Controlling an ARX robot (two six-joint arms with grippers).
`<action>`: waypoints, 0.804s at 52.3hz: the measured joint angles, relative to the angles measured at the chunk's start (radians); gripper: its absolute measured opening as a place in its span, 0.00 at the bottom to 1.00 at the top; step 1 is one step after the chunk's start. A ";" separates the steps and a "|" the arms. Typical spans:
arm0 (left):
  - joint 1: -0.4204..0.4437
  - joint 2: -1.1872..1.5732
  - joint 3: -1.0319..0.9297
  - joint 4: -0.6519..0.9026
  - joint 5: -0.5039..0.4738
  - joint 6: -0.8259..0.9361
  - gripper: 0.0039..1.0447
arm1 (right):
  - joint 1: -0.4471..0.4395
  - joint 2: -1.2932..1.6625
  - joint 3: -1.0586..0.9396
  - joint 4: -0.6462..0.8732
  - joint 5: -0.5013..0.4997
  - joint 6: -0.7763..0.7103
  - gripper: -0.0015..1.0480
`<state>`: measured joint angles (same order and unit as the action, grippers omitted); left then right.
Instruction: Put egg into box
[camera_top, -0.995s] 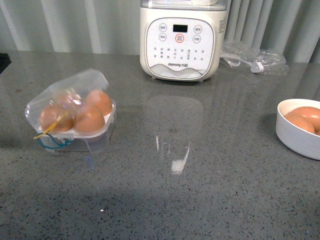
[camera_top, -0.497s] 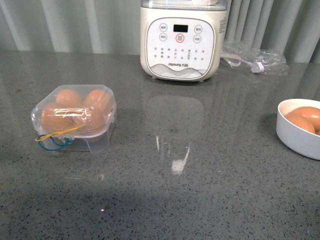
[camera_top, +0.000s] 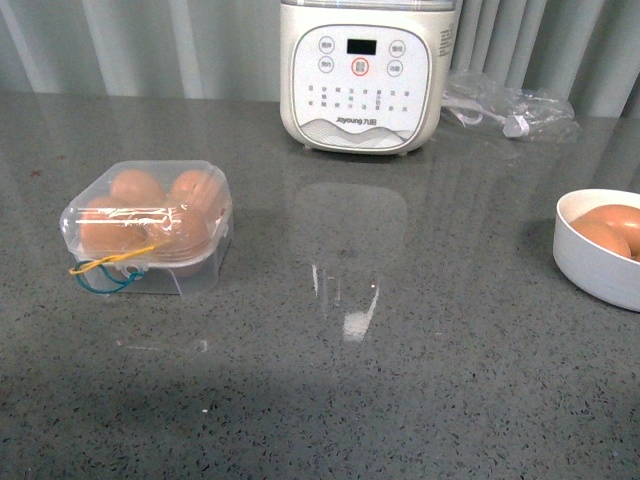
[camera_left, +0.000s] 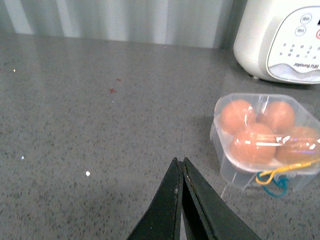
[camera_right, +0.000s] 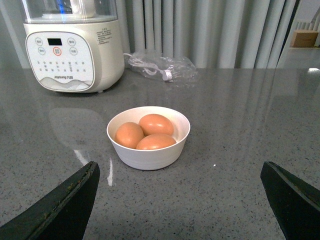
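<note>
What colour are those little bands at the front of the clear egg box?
One yellow, one blue, on the box; the bands show best in the left wrist view.

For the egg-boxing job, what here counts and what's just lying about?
Part of the job: box, lid down, four eggs inside; left gripper, shut; right gripper, open.

Lying about: white bowl holding three eggs; cooker; plastic bag.

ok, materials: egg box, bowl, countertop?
Box: thin clear plastic, glossy; eggs show through the shut lid, with glare streaks. Bowl: plain white, smooth; ceramic or plastic, can't tell. Countertop: grey speckled, polished, probably stone or composite; it mirrors the appliance.
</note>
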<state>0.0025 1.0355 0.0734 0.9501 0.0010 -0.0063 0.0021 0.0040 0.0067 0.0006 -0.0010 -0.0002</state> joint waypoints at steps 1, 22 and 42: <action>0.000 -0.012 -0.006 -0.010 0.000 0.000 0.03 | 0.000 0.000 0.000 0.000 0.000 0.000 0.93; 0.000 -0.368 -0.045 -0.300 -0.001 0.001 0.03 | 0.000 0.000 0.000 0.000 0.000 0.000 0.93; 0.000 -0.625 -0.045 -0.539 -0.001 0.001 0.03 | 0.000 0.000 0.000 0.000 0.000 0.000 0.93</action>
<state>0.0021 0.4103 0.0280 0.4114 -0.0002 -0.0051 0.0021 0.0040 0.0067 0.0006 -0.0010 -0.0002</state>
